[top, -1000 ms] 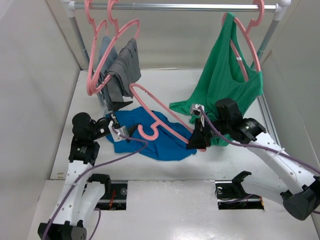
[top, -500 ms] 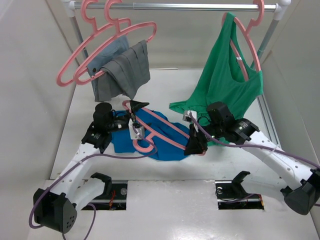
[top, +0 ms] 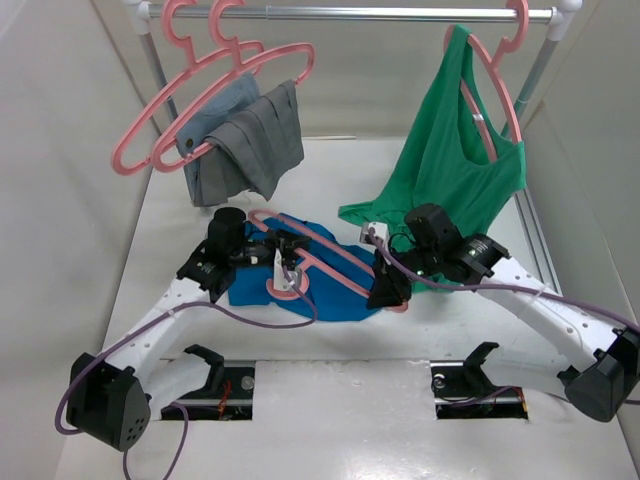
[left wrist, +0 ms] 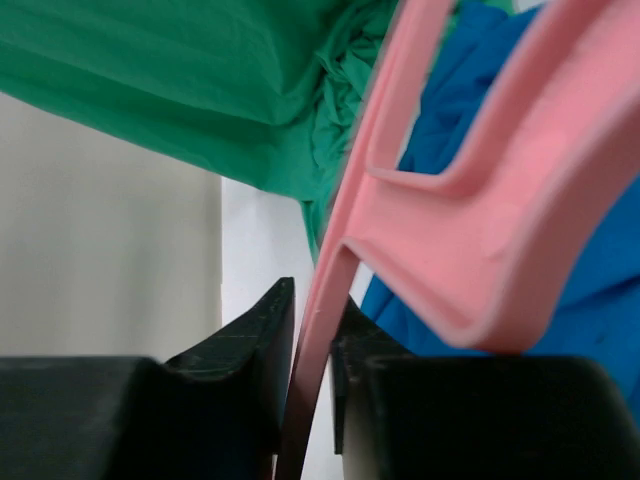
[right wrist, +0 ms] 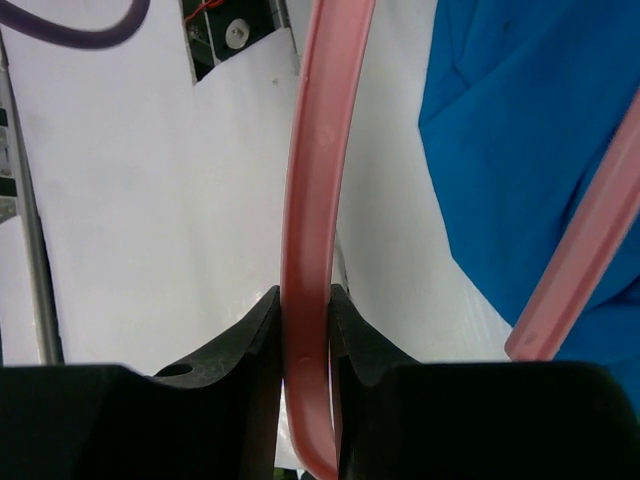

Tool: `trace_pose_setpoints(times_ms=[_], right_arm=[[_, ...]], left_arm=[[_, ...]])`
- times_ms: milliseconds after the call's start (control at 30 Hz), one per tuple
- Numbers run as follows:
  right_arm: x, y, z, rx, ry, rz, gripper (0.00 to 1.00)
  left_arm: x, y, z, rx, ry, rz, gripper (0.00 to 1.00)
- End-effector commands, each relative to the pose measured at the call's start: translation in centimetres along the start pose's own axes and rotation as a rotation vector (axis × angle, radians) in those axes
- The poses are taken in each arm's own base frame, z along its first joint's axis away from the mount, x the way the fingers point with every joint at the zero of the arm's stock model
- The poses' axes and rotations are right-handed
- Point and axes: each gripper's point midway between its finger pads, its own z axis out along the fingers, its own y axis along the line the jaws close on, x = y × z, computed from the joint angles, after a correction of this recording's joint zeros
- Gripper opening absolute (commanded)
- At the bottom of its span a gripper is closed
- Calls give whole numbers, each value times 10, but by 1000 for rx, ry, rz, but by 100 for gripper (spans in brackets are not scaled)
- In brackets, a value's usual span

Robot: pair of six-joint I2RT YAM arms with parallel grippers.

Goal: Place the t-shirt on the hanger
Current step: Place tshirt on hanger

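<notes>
The royal-blue t-shirt [top: 335, 297] lies crumpled on the white table between the two arms. The pink hanger [top: 335, 255] is held above it, hook end to the left. My left gripper [top: 289, 263] is shut on the hanger's thin bar [left wrist: 318, 330] beside the hook, with the t-shirt [left wrist: 590, 290] just behind. My right gripper [top: 386, 291] is shut on the hanger's curved right end [right wrist: 312, 200], over the table, with the t-shirt [right wrist: 530, 130] to its left. In the right wrist view that gripper [right wrist: 305, 310] pinches the bar tightly.
A metal rail [top: 380, 14] crosses the back. Two pink hangers with grey garments [top: 245, 140] hang at its left, and a green tank top [top: 450, 160] on a pink hanger hangs at its right, its hem close to my right arm. White walls close in both sides.
My left arm swung right from the table's left side to the hanger, and its jaws closed on the bar. The grey garments' hangers swung up. The right gripper edged left, still gripping.
</notes>
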Motion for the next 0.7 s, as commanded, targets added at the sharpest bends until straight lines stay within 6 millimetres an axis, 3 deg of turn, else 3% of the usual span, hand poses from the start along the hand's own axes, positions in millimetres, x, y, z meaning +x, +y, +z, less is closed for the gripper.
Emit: trace_pose_setpoints(times_ms=[0,67,433,667], right_arm=[[-41,16,-8,-35,-118,-167,0],[-40,14,-6,-36,-111,-161,0],[-43,-1,-13,29,-130,-155,0],[-46,-8,-20,79,-148,-155,0]], left_arm=[[-5,-1,5,11,-21,20,9],[-8,-3,6,17,-28,13,0],[-15,8,3,-27,-35,-59,0],[-12,-4,1,14,-18,-60,0]])
